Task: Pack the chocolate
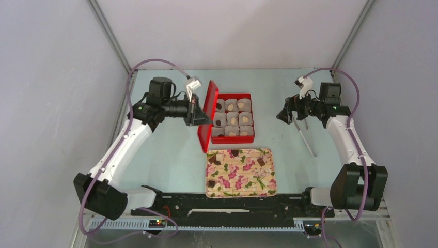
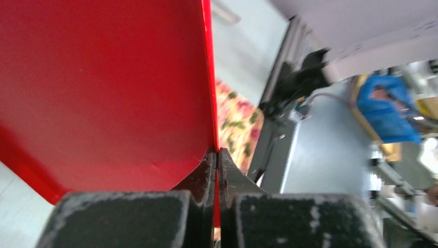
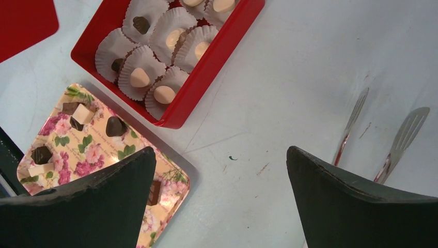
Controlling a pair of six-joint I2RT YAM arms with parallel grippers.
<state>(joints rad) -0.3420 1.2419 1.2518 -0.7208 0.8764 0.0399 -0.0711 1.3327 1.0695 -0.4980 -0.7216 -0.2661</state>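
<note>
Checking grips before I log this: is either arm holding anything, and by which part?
The left gripper pinches the red lid by its edge, near a corner. The right gripper is open, holding nothing.

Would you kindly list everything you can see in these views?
table: one, pale blue-grey, under everything
box: one, red, table centre
lid: one, red, upright at the box's left side
paper cups: nine, grey-white, in the box
boxed chocolate: at least eight, pale and dark, in the cups
tray: one, floral, nearer than the box
tray chocolate: about seven, mostly dark, on the tray
tongs: one, metal, right of the box
left gripper: shut on lid
right gripper: open, empty, above the table
</note>
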